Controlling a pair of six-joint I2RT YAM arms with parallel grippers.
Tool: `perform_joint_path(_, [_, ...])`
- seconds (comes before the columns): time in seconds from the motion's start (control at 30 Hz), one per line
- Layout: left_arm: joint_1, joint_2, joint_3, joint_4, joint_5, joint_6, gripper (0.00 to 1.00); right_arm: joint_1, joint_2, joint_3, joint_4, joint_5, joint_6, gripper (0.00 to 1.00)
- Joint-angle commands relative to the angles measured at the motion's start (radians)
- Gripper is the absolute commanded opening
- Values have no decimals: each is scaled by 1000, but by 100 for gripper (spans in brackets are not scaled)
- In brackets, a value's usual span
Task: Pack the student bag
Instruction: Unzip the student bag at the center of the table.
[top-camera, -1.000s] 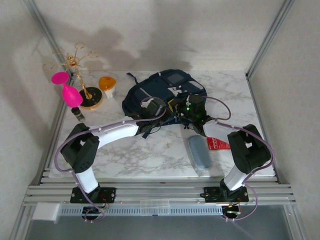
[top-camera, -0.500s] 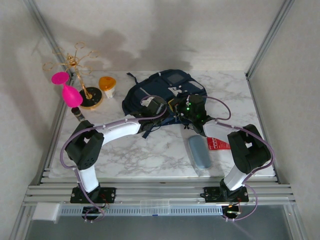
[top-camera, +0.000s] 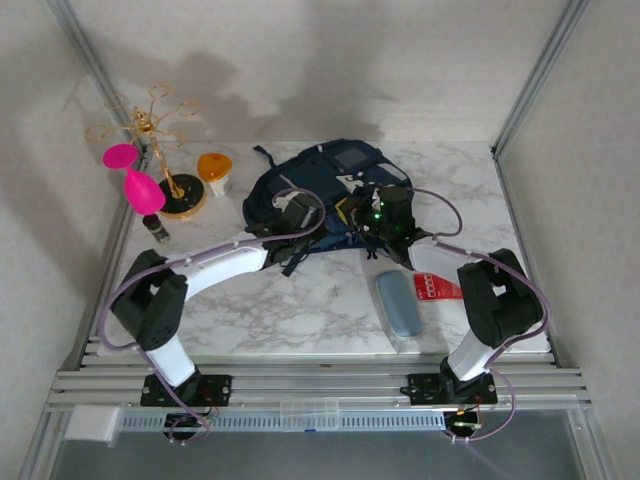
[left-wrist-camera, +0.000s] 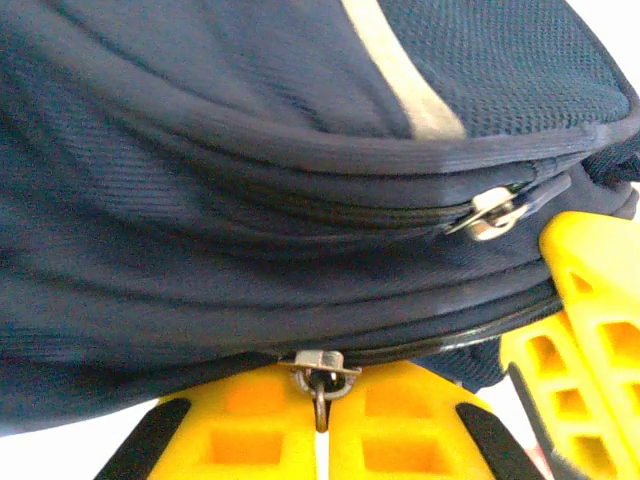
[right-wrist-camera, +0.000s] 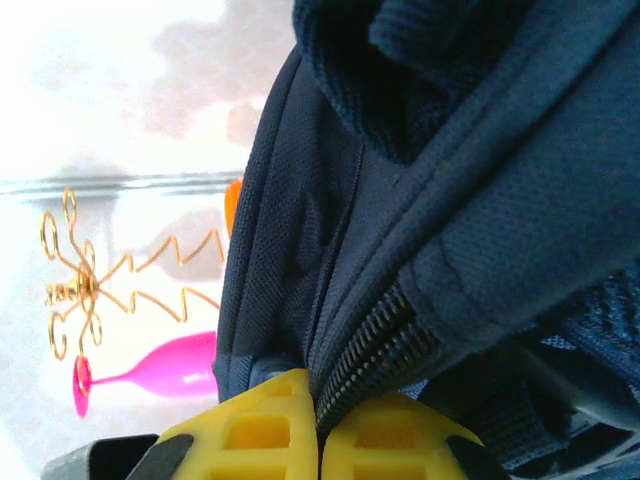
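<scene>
**Counter** (top-camera: 300, 300): white marble, carrying every item.

**Student bag** (top-camera: 320, 178): navy fabric backpack lying at the 12 o'clock end of the counter, about centre.
- Handling, judged: it is soft and limp. The cloth folds and bulges in both wrist views, so it is likely to sag and slide on the marble unless braced.
- Weight cannot be told, as the contents are hidden.
- Best holds, judged: the metal sliders and the stiffer zip seam, not the loose panels.

**Left claw** (left-wrist-camera: 322, 405): closed at the bag's 7 o'clock edge. Its yellow fingers pinch the zipper pull (left-wrist-camera: 320, 375) of the lower zip track. A second slider (left-wrist-camera: 492, 212) sits free on the upper track, at 2 o'clock from that pull.

**Right claw** (right-wrist-camera: 320, 425): closed on the bag's zip seam at its 4 o'clock edge, with the teeth running down between the fingers.

**Blue-grey case** (top-camera: 399, 303): on the counter at 5 o'clock from the bag and apart from it. Not yet packed.

**Red packet** (top-camera: 436, 288): just beside the case, at its 2 o'clock.

**Markings:** the packet's white print is too small to read. No brand or writing is legible on the bag, only a pale stripe (left-wrist-camera: 400, 70).
</scene>
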Motion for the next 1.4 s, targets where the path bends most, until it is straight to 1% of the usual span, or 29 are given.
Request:
perform_joint_path(0.0, [66,-126,-65,-125,-24,143,0,-67,-91,53,-44,-87,-117,0])
perform_joint_path(0.07, [101,-165,-112,-135,41,221,0,-106,-105,73,-118,-127,-188,0])
perform_joint_path(0.17, [156,-154,-120,-188,75,308,0,-156,-96,110,-208,-166,-261,0])
perform_joint_path(0.23, [166,-139,-117,-164,138,376,0,-180,-79,134,-253,-169,-285,0])
perform_joint_path(0.3, [166,-121,-101,-155,167,386,0,-175,-64,160,-280,-164,-303,0])
perform_joint_path(0.37, [161,-99,-74,-142,207,382,0,-153,-71,168,-330,-121,-309,31])
perform_joint_path(0.47, [146,-108,-80,-75,239,357,0,-82,-132,126,-383,13,-276,60])
perform_joint_path(0.57, [145,-105,-87,-46,263,343,0,5,-192,60,-398,132,-165,78])
perform_joint_path(0.6, [145,-102,-88,-41,264,343,0,31,-201,43,-391,157,-130,82])
perform_joint_path(0.67, [145,-97,-93,-31,264,339,0,84,-197,46,-426,211,-56,89])
perform_joint_path(0.77, [145,-83,-93,-28,273,343,0,130,-141,100,-504,263,42,92])
perform_joint_path(0.83, [145,-73,-92,-28,283,349,0,154,-99,137,-515,289,97,93])
perform_joint_path(0.9, [145,-64,-89,-26,284,352,0,184,-52,188,-544,360,129,93])
perform_joint_path(0.97, [146,-55,-83,-26,297,362,0,194,5,234,-556,393,160,93])
perform_joint_path(1.0, [145,-49,-81,-26,302,366,0,194,30,258,-554,406,163,92])
perform_joint_path(1.03, [145,-46,-78,-26,302,371,0,194,58,287,-574,422,165,88])
perform_joint_path(1.1, [146,-41,-75,-32,299,383,0,192,101,333,-603,462,149,79])
perform_joint_path(1.17, [149,-33,-73,-36,299,392,0,192,136,365,-602,485,111,65])
perform_joint_path(1.23, [151,-27,-70,-47,292,401,0,192,166,395,-592,476,59,53])
perform_joint_path(1.37, [157,-34,-74,-69,256,406,0,194,211,442,-551,428,-60,22])
